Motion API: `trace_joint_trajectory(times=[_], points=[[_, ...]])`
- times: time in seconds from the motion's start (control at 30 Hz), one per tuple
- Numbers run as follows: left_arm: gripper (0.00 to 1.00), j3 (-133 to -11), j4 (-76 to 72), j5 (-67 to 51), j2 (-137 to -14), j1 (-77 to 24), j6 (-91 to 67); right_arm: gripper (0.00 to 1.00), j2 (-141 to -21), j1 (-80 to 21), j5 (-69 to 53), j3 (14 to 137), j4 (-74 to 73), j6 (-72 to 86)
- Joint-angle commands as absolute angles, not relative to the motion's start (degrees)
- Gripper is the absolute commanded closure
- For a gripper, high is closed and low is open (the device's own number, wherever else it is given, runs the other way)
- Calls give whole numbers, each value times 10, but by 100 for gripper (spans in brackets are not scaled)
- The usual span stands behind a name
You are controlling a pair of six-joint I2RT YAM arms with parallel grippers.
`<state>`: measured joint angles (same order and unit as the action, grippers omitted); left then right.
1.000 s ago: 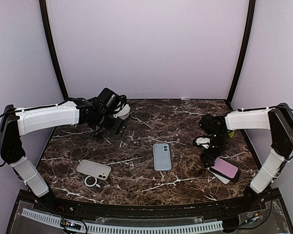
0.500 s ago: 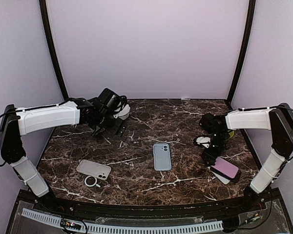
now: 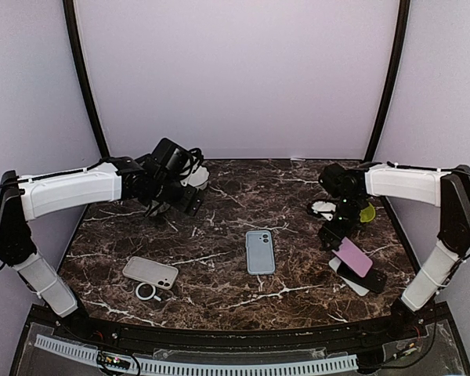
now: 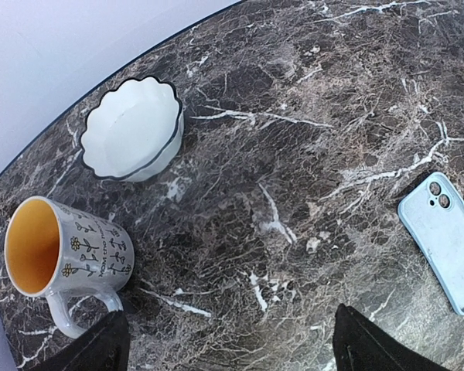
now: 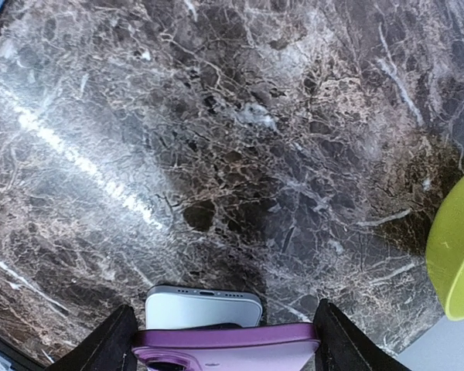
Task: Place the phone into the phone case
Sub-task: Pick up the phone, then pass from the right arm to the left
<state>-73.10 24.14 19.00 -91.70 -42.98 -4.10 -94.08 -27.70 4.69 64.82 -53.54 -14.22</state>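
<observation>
My right gripper [image 3: 342, 240] is shut on a purple phone case [image 3: 352, 256] and holds it tilted, one end raised, at the table's right side. In the right wrist view the purple case [image 5: 228, 348] spans the gap between my fingers. A white phone [image 5: 203, 308] lies flat just beneath it, with its port edge showing. In the top view a black slab [image 3: 370, 279] lies on that white phone [image 3: 346, 276]. A light blue phone-shaped piece [image 3: 260, 251] lies camera side up mid-table and also shows in the left wrist view [image 4: 446, 239]. My left gripper [image 3: 189, 205] is open and empty at the back left.
A beige case [image 3: 150, 272] and a small ring [image 3: 146, 291] lie at the front left. A white scalloped bowl [image 4: 131, 130] and a flowered mug [image 4: 58, 247] stand under my left gripper. A green bowl [image 3: 366, 213] sits near my right arm.
My right gripper has risen and swung back with the purple case, tilting it up off the stack. The black slab beneath it now shows. My left arm has barely moved.
</observation>
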Motion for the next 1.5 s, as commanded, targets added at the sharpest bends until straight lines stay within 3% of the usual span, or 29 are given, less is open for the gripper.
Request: trace_joint_trajectory(times=[0.0,0.67,1.03,1.23,1.47], points=[[7,-726,230,177,-899,-432,-34,62,-896,-276,36,667,-545,-129],[7,-686,169,132,-861,-444,-12,64,-831,-323,-35,728,-381,-47],[14,-558,-22,-41,-743,-486,61,67,-870,-447,-44,885,-268,57],[14,-474,-220,25,-690,-525,68,69,-887,-488,-4,934,-203,154],[13,-543,-229,121,-780,-559,80,69,-887,-519,46,933,-130,227]])
